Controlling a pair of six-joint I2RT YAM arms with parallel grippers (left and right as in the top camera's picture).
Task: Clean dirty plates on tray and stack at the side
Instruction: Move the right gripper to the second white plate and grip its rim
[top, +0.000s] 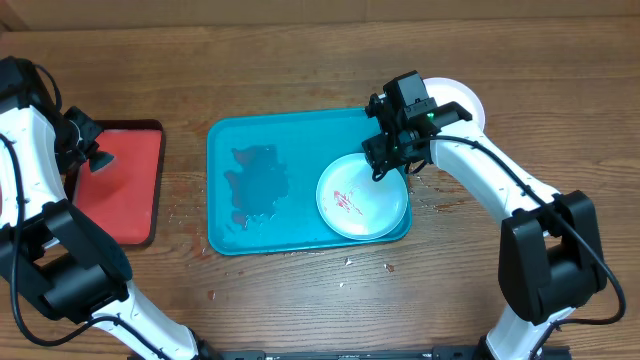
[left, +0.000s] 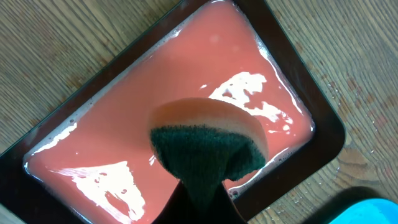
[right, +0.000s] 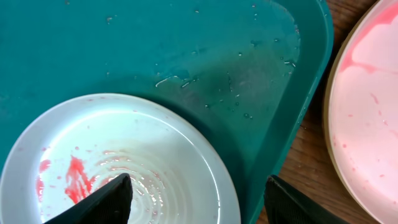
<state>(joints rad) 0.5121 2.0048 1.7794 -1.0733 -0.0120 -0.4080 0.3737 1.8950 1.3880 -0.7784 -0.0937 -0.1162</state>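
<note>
at the far left, a sponge (left: 208, 140) is clamped in the left gripper (top: 88, 152) above the red tray (top: 135, 205). the teal tray (top: 260, 135) is wet, with open room on its left half. a red-smeared white plate (top: 375, 215) is left in its right corner, so cleaning is judged unfinished. the right gripper (right: 198, 180) is spread wide, empty, over that plate's rim. a second plate (right: 367, 112) is set just outside the tray's right rim, where room is ample.
</note>
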